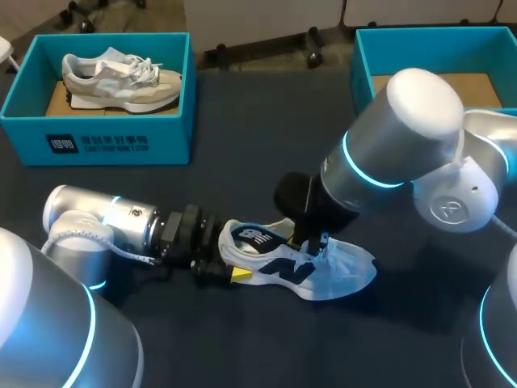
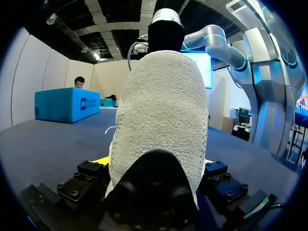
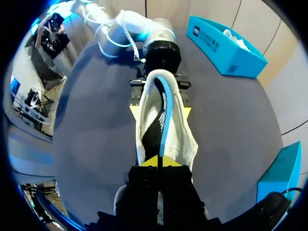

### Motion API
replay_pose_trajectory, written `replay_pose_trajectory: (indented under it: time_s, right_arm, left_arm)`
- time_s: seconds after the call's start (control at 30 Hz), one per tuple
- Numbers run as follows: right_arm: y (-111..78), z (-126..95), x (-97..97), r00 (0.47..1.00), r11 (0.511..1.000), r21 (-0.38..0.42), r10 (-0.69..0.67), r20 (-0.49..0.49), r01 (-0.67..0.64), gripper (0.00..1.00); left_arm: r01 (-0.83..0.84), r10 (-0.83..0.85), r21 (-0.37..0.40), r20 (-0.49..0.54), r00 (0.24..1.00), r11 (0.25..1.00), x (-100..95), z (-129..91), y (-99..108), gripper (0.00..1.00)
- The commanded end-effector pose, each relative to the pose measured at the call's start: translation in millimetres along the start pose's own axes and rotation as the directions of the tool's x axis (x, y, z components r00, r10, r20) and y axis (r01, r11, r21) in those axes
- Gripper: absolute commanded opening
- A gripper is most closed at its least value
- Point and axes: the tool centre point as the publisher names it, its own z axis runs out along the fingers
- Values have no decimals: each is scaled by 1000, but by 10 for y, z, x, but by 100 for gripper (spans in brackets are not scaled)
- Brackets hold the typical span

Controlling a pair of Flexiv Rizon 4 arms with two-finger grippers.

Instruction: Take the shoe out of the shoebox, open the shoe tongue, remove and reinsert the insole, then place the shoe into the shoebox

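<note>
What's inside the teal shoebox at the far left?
One grey-beige sneaker with white laces, lying on the teal shoebox's brown cardboard floor. Anything beneath the sneaker is covered.

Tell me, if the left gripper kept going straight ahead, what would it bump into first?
The shoe. The left gripper clamps its heel and points along it toward the toe, so it would probably just push the shoe. Farther along, the right gripper holds the shoe's top.
</note>
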Motion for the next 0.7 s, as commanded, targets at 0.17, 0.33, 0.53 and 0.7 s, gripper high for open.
replay_pose_trajectory:
  time_s: [0.17, 0.33, 0.53, 0.7]
  right_arm:
    - [11, -3, -19, 1000, 1000, 19, -6, -8, 7, 24]
    - [53, 9, -29, 999, 996, 86, 34, 24, -36, 39]
    - [85, 61, -19, 996, 989, 121, 75, 58, -81, 41]
    - [122, 147, -15, 993, 987, 127, 96, 64, -103, 39]
  left_arm:
    - [0, 0, 0, 0, 1000, 1000, -8, 15, 23, 0]
    - [0, 0, 0, 0, 1000, 1000, -8, 15, 23, 0]
    - [0, 0, 0, 0, 1000, 1000, -8, 15, 23, 0]
    - [0, 0, 0, 0, 1000, 1000, -8, 15, 23, 0]
